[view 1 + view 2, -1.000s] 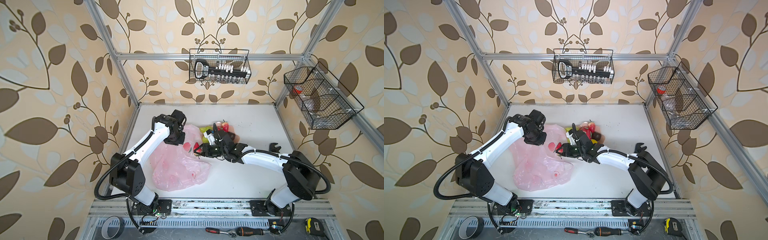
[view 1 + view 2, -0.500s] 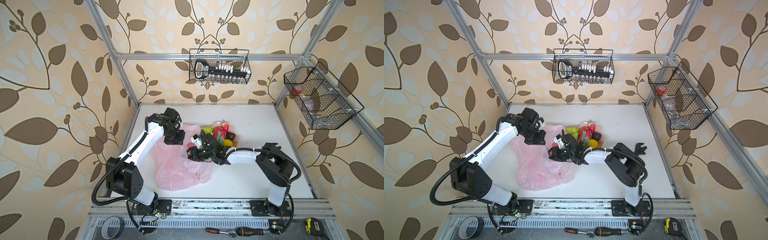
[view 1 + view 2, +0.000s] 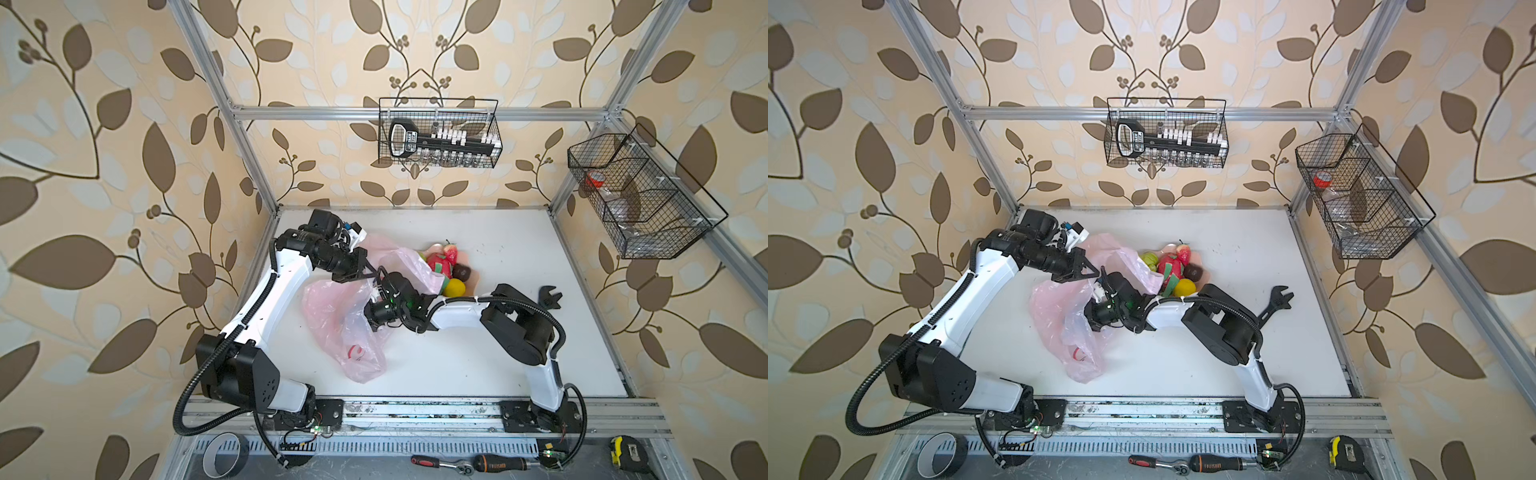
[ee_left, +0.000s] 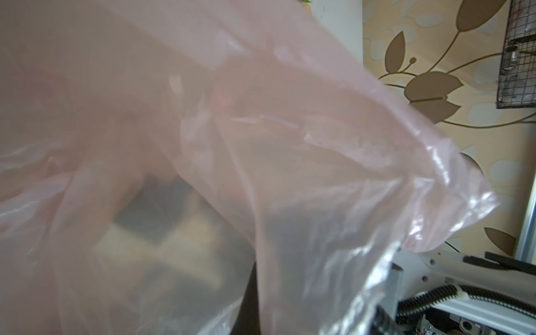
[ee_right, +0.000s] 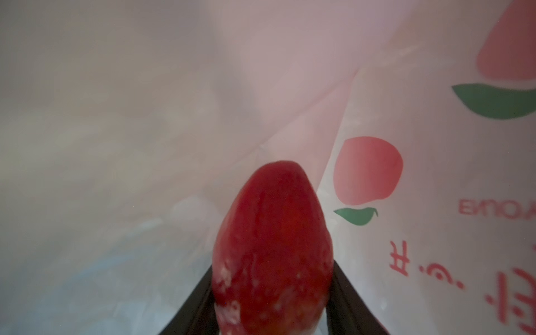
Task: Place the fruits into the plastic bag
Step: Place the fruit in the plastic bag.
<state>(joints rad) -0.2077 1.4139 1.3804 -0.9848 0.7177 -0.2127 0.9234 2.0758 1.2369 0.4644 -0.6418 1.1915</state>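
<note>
The left gripper (image 3: pixel 365 272) pinches the plastic bag (image 3: pixel 345 316) rim, lifting it open mid-table. The right gripper (image 5: pixel 272 304) – inside the bag – clamps a red fruit (image 5: pixel 272 246); remaining fruits (image 3: pixel 446 268) sit just far-right.

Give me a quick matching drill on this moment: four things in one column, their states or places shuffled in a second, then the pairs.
Things:
1. left gripper
2. right gripper
3. yellow lemon
4. black wrench

States or places:
A. loose on the white table beside the right arm
B. inside the plastic bag, closed on a red fruit
C. with the other fruits by the bag's mouth, not yet bagged
D. shut on the bag's upper edge, holding it up

Pairs: 1-D, 2-B, 3-C, 4-A
</note>
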